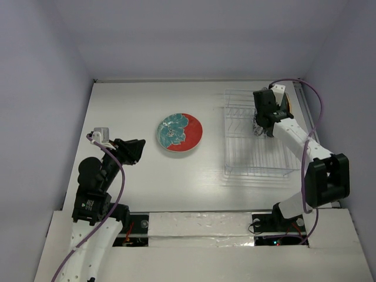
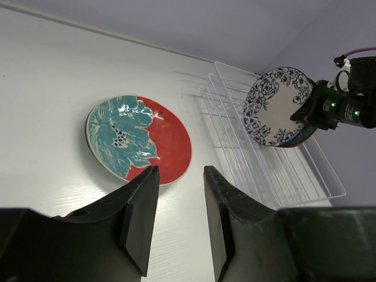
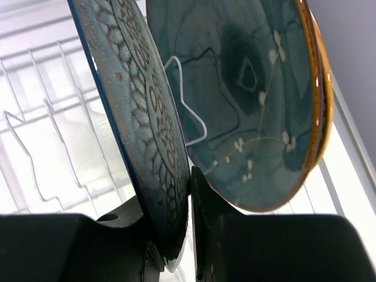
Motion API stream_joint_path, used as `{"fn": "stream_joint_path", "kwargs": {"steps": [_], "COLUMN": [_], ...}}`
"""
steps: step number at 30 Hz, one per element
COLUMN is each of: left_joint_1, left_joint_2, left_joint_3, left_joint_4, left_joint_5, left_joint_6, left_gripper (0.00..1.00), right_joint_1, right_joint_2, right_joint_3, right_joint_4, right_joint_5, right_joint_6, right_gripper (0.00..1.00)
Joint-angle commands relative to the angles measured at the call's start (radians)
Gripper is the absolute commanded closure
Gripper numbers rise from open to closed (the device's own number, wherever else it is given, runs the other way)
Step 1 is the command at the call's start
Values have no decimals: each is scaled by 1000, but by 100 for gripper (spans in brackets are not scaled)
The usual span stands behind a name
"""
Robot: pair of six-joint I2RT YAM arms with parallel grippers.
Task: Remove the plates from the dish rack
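The red plate with the teal flower (image 1: pixel 179 133) lies flat on the table left of the dish rack (image 1: pixel 258 158); it also shows in the left wrist view (image 2: pixel 138 138). My right gripper (image 3: pixel 181 181) is shut on the lower rim of the white plate with blue floral pattern (image 3: pixel 141 111), which stands on edge at the rack's far end (image 2: pixel 275 106). Behind it stand the dark teal-blue plate (image 3: pixel 252 100) and the rim of the tan-yellow plate (image 3: pixel 324 88). My left gripper (image 2: pixel 179 171) is open and empty over the table, near the red plate. No mint green plate shows.
The rack's (image 2: pixel 276 176) near slots hold nothing. Purple-grey walls close in the table on the left, back and right. The right arm (image 1: pixel 305 147) reaches over the rack's right side.
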Motion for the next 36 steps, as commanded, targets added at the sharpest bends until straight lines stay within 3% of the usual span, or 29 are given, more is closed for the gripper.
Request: {"fn": "stream_joint_path", "kwargs": {"steps": [1, 10, 16, 20, 28, 36], "left_joint_1": [8, 8, 8, 8, 8, 8], "left_joint_2": [0, 5, 3, 6, 8, 5], "left_joint_3": [14, 12, 12, 11, 11, 11], "left_joint_4": [48, 50, 51, 53, 48, 48], "left_joint_5": [15, 22, 25, 23, 15, 8], "left_joint_6": [6, 5, 3, 5, 3, 3], "left_gripper": [66, 66, 66, 66, 66, 66], "right_joint_1": [-10, 10, 149, 232, 345, 378], "right_joint_2": [-89, -236, -388, -414, -251, -25], "right_joint_3": [98, 176, 152, 63, -51, -75], "right_joint_4": [25, 3, 84, 249, 636, 836], "right_joint_5": [67, 48, -15, -242, -570, -664], "right_joint_6": [-31, -58, -17, 121, 432, 630], "right_gripper": [96, 100, 100, 100, 100, 100]}}
